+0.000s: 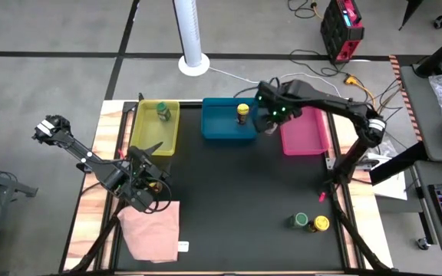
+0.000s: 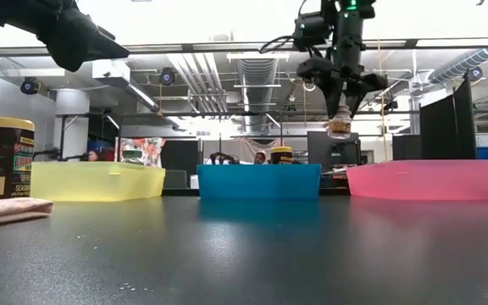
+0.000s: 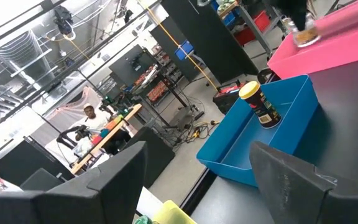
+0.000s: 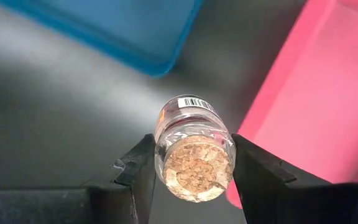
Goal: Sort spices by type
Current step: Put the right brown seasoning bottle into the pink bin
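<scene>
My right gripper (image 1: 269,123) hangs over the gap between the blue bin (image 1: 227,132) and the pink bin (image 1: 305,136), shut on a small clear spice jar (image 4: 193,146) with brownish contents. A green-lidded jar (image 1: 162,112) stands in the yellow bin (image 1: 156,138). A yellow-lidded jar (image 1: 242,113) stands in the blue bin. A green-lidded jar (image 1: 301,221) and a yellow-lidded jar (image 1: 321,223) stand on the mat near the right front. A dark yellow-lidded jar (image 2: 7,157) stands beside the pink cloth (image 1: 152,228). My left gripper (image 3: 197,186) is open above the cloth's far edge. My right gripper pinches the jar's side wall (image 4: 166,140) between its two fingers (image 4: 135,168), at the end nearer the wrist. The fingers come from above, pointing down. The jar (image 2: 339,127) hangs upright below them, lifted clear above the bins' rims.
The three bins sit in a row along the mat's far edge. The black mat between them and the near edge is open. The right arm (image 1: 336,103) stretches over the pink bin. A white pole base (image 1: 193,64) stands beyond the table. People show in the room behind.
</scene>
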Motion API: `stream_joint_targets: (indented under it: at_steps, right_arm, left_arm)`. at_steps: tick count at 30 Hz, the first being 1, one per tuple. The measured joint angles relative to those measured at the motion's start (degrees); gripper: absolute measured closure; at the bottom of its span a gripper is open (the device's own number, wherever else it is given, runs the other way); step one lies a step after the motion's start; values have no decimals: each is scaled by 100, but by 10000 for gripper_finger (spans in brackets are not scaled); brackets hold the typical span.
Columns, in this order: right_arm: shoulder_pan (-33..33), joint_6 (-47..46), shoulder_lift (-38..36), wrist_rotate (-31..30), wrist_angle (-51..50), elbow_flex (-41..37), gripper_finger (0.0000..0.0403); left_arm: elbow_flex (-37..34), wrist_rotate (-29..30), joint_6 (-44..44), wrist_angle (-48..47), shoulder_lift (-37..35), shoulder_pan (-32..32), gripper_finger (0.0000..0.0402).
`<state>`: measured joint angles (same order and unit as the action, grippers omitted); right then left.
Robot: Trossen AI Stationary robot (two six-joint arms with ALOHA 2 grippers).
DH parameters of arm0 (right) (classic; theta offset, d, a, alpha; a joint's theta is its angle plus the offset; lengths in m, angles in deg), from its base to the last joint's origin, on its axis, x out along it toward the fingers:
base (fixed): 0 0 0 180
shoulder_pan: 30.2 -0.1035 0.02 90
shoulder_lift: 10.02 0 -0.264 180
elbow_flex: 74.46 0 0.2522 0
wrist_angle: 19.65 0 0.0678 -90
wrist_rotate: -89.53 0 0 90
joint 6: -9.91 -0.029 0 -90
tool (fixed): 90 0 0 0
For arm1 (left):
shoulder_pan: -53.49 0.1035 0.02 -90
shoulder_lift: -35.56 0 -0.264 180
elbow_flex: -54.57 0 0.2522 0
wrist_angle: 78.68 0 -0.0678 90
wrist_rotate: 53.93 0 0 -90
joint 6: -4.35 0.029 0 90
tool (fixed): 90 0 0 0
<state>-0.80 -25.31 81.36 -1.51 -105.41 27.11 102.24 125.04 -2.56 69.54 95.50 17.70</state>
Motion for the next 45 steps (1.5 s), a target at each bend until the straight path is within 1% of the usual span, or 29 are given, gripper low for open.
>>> stream_joint_targets:
  at_steps: [6,13,20,33,35,45]
  right_arm:
    - [659,484,-3,-2,-131,0,235]
    - [1263,828,-3,-44,-127,0,235]
    - [1751,1082,-3,-48,-106,-2,235]
    - [2160,1510,-3,-332,-29,-175,235]
    - [2205,1556,-3,-348,36,-259,235]
    - [2391,1729,-3,-348,581,-917,234]
  left_arm:
    - [0,0,-62,2,0,0,134]
    - [0,-10,-139,2,0,0,134]
    - [0,-295,-234,3,-2,0,134]
    - [0,-357,-464,3,-2,0,134]
    - [0,-466,-466,0,-2,-2,134]
    - [0,-557,-564,2,-2,-2,134]
